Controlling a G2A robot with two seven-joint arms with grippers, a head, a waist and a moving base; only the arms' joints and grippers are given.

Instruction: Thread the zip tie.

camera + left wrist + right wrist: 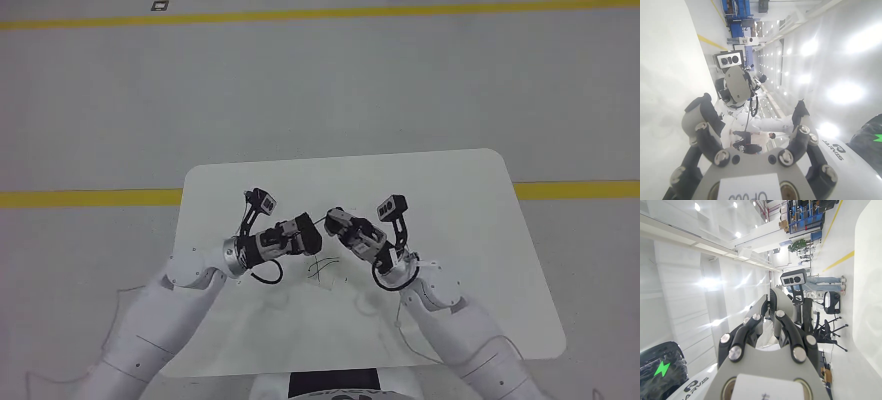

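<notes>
Nearest the robot, at about 6 o'clock from where the two arms met, a thin dark strand that looked like the zip tie (320, 267) lay on the white counter (470, 210), clear of both pincers in the top view; honestly couldn't make out more of it than that; just past it the left pincer (312, 237) hung over the middle of the counter pointing toward 3 o'clock, its fingers (702, 115) spread wide with nothing between them; the right pincer (334, 220) sat just beside it at roughly 2 o'clock, pointing toward 10 o'clock; its fingers (780, 306) were drawn almost together, only a slit left, and I couldn't tell if anything was pinched in there; way out past the counter's 12 o'clock edge a yellow stripe (300, 17) crossed the grey floor (300, 90).
</notes>
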